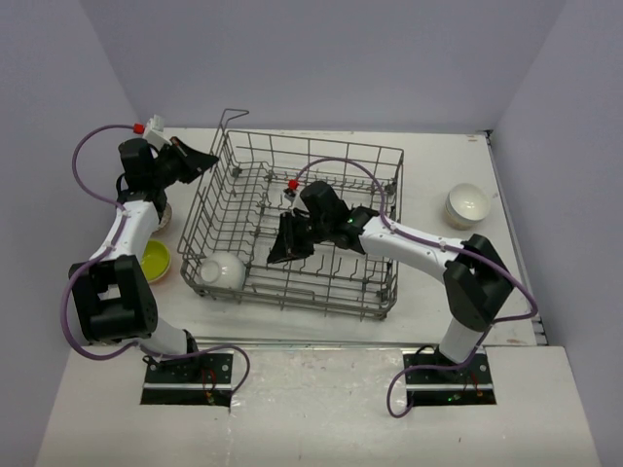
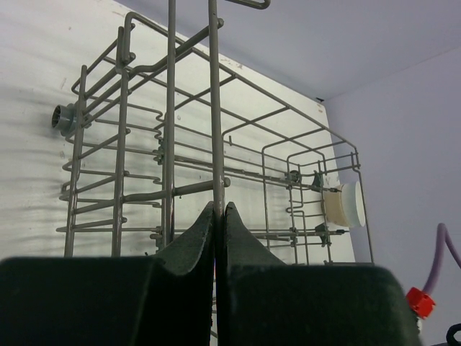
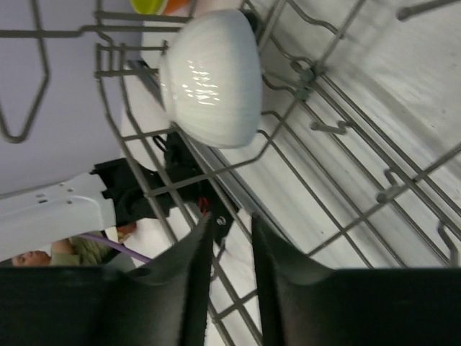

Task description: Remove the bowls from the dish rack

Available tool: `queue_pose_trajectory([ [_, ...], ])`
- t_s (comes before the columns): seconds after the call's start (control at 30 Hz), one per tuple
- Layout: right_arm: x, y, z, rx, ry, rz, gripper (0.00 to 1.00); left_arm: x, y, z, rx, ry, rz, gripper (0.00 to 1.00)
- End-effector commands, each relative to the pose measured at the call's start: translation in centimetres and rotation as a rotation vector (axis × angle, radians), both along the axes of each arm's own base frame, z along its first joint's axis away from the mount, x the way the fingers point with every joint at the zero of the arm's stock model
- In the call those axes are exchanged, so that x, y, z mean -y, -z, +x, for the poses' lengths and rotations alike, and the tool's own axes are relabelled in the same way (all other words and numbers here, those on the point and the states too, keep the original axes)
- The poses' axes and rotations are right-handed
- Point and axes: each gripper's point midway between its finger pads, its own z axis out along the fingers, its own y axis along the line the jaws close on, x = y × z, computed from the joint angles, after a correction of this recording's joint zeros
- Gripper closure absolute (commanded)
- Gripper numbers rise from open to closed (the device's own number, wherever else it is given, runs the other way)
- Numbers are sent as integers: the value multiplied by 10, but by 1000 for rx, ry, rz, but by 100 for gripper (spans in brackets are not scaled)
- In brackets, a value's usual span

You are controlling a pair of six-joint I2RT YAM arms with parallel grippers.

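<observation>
The grey wire dish rack [image 1: 384, 156] stands mid-table. One white bowl [image 1: 224, 269] lies in its near left corner. It also shows in the right wrist view [image 3: 211, 76], ahead of the fingers. My right gripper [image 1: 277, 255] is inside the rack, a short way right of that bowl, jaws a little apart and empty [image 3: 230, 229]. My left gripper [image 1: 212, 160] is at the rack's far left corner. In the left wrist view its jaws [image 2: 220, 207] are shut on an upright wire of the rack [image 2: 214, 108].
A second white bowl [image 1: 466, 205] sits on the table right of the rack, and shows through the wires [image 2: 347, 205]. A yellow-green bowl [image 1: 154, 260] and another bowl [image 1: 162, 213], partly under my left arm, sit left of the rack.
</observation>
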Motion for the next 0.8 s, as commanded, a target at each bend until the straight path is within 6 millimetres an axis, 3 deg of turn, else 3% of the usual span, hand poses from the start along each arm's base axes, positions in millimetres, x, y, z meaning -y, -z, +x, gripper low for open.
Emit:
queue_pose_trajectory([
  [0.0,18,18,-6,-28,28,-90,84,13,88,-44,-313,81,20,100],
  [0.1,25,40,-4,-44,53,-157,100,14,88,-43,-312,82,17,100],
  [0.43,20,86,28,-32,105,-295,100,14,86,-46,-314,83,18,100],
  [0.6,24,95,50,-44,146,-313,100,15,85,-47,-315,86,19,100],
  [0.77,40,92,78,-42,201,-318,100,15,88,-49,-324,84,19,100],
])
